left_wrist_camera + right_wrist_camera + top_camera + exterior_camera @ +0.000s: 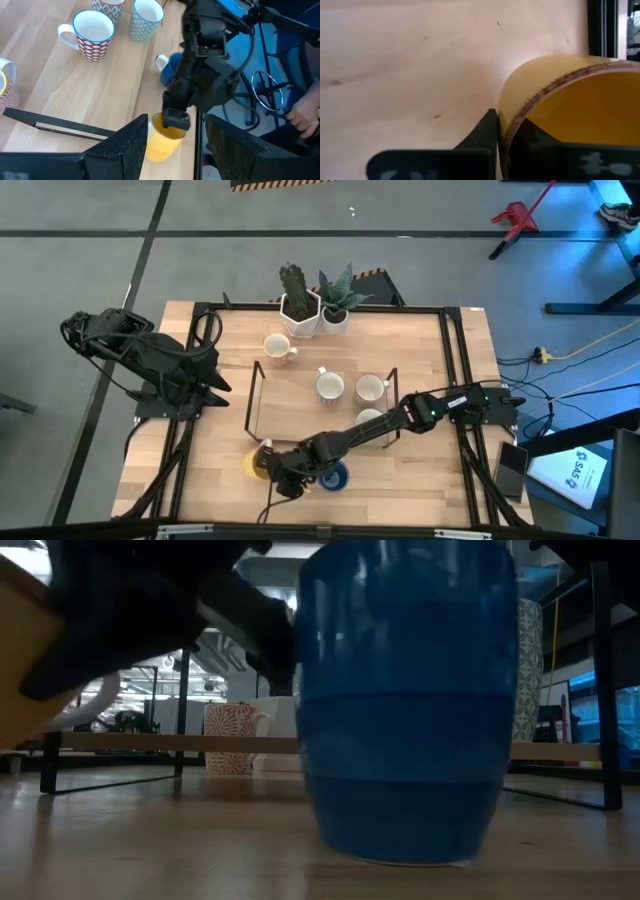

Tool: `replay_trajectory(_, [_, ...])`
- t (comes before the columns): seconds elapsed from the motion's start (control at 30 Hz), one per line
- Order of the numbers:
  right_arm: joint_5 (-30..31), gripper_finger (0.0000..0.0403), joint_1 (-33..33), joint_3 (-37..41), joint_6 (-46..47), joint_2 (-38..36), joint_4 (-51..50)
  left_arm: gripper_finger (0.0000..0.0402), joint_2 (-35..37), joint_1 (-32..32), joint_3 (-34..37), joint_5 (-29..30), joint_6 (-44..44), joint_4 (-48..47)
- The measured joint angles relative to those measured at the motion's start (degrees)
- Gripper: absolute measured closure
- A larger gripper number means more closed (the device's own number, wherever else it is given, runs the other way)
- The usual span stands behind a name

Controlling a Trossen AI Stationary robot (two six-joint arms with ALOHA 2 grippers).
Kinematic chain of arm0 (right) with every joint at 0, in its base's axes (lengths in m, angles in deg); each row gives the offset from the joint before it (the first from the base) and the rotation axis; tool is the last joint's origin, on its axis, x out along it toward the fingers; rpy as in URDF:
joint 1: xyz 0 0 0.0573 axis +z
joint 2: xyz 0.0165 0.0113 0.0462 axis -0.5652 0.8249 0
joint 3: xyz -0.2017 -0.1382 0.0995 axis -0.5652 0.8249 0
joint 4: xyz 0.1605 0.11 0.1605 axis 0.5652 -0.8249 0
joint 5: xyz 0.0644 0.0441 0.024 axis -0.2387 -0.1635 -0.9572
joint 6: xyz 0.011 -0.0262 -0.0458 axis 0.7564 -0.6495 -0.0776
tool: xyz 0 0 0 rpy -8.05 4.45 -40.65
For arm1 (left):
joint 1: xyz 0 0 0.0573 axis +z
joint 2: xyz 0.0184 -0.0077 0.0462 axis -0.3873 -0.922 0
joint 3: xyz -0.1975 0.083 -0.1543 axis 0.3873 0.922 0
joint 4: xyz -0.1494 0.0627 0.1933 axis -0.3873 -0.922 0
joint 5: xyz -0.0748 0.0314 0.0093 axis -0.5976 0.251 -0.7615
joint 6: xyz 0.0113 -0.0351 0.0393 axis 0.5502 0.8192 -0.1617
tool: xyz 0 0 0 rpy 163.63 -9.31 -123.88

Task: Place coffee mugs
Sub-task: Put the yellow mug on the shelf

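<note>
The right arm stretches low across the wooden table point(420, 470) toward its near edge, its right gripper point(174, 121) clamped on the rim of the round yellow-orange ceramic mug point(162, 142), 1 finger inside and 1 outside the wall. The glossy blue mug point(333, 476) stands just beside that gripper. 4 white mugs sit behind it. The left gripper point(215, 380) waits well apart, folded back, fingers spread.
</note>
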Motion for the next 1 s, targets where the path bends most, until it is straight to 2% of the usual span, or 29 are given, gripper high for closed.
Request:
replay_trajectory(0.17, [-1.67, 0.0397, 2.3, 0.02, 2.94, -1.87, -2.0, 0.0208, 0.0, 0.0, 0.0, 0.02, 0.04, -0.09])
replay_trajectory(0.3, [-4.52, 0.0399, 2.73, 0.02, 13.61, -6.68, -7.01, 0.0208, 0.0, 0.0, 0.0, 0.02, 0.07, -0.09])
replay_trajectory(0.53, [-0.26, 0.0401, 1.72, -0.47, 31.59, -18.36, -22.32, 0.0208, 0.0, 0.0, 0.0, 1.75, 0.07, -0.09])
replay_trajectory(0.63, [0.21, 0.0401, 1.63, 0.12, 37.86, -19.02, -31.22, 0.0208, 0.0, 0.0, 0.0, 2.98, 0.04, -0.09])
replay_trajectory(1.0, [-2.6, 0.0402, 0.74, 0.57, 49.88, -17.85, -43.83, 0.0208, 0.02, 0.0, 0.0, 5.13, 0.07, -0.09])
